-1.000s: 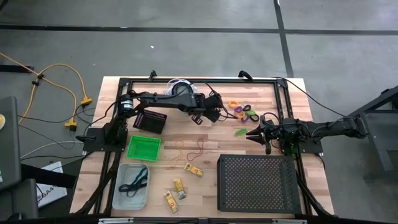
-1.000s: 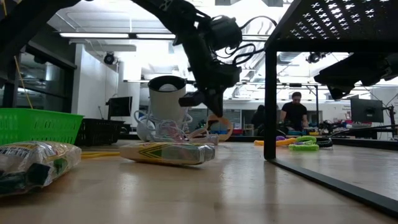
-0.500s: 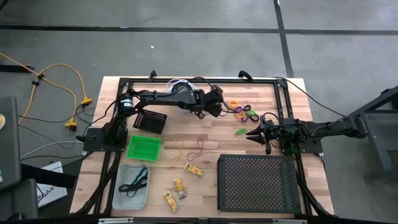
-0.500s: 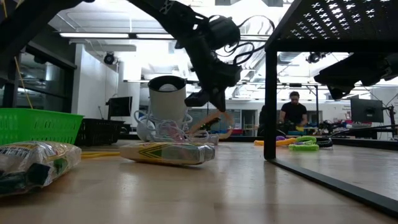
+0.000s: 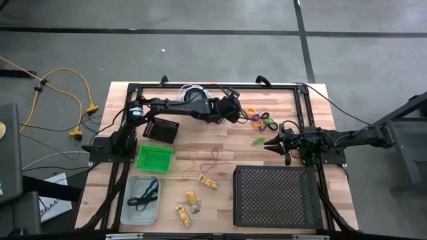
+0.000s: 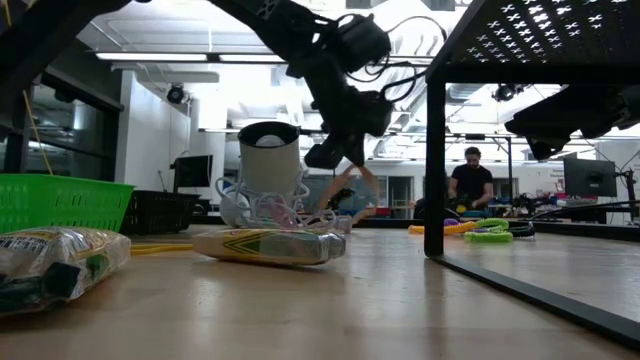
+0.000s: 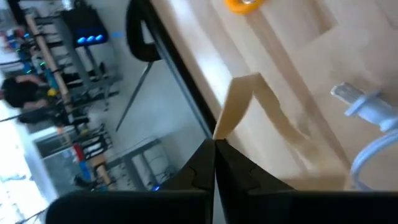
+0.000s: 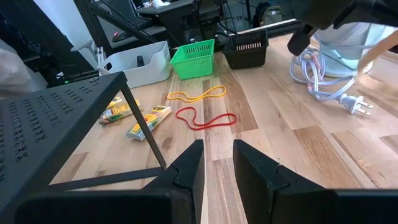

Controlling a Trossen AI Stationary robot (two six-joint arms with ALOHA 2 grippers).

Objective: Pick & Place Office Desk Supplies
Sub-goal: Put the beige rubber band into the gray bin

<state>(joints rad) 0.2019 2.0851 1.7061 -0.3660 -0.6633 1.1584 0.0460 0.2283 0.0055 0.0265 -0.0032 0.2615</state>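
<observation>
While our left gripper (image 7: 214,144) hangs above the wood at the table's far side, its jaws are pinched shut on a tan rubber band (image 7: 239,106), which trails out from the fingertips over the boards. Just past those jaws we see an orange ring (image 7: 244,5) and a white plug (image 7: 367,106) lying on the table (image 5: 267,157). Our right gripper (image 8: 216,152) hangs above the table near the black tray (image 5: 273,197), jaws parted with nothing between them; ahead of them lie a red band (image 8: 205,118) and a yellow band (image 8: 196,94).
</observation>
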